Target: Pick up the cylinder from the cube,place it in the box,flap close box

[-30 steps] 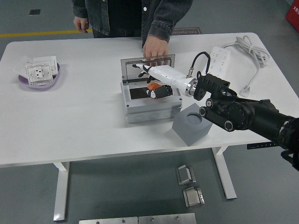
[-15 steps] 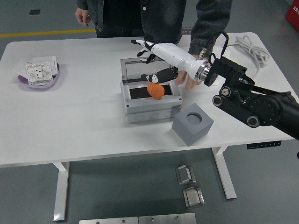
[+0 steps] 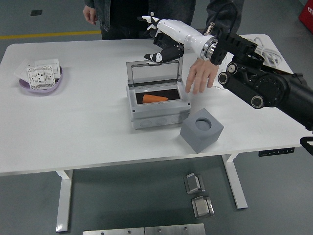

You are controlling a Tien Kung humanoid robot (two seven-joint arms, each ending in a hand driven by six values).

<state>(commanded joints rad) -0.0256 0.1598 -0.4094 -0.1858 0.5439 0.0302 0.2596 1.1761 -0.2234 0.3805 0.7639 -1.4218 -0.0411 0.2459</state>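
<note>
The orange cylinder [image 3: 154,98] lies on its side inside the grey box [image 3: 157,113], which sits near the middle of the white table [image 3: 83,117]. The grey cube [image 3: 201,129], at about 4 o'clock from the box and just beside it, shows an empty round socket on top. Judging by this, the pick and the placing are done; only the flap closing is left.

The box's clear lid [image 3: 154,73] stands upright along the box's far edge, so the box is not yet closed. The right hand [image 3: 161,41] hovers above the box, on the near side of the lid. It holds nothing; its white fingers [image 3: 149,19] are spread, and the dark thumb curls down toward the lid's rim. Whether it touches the lid cannot be told. It must first get behind the lid to push it forward and down.

A person stands at the far side of the table; one of the person's hands [image 3: 200,76] hangs open at 2 o'clock from the box, near the lid's right edge but not on it. The left arm does not show.
</note>
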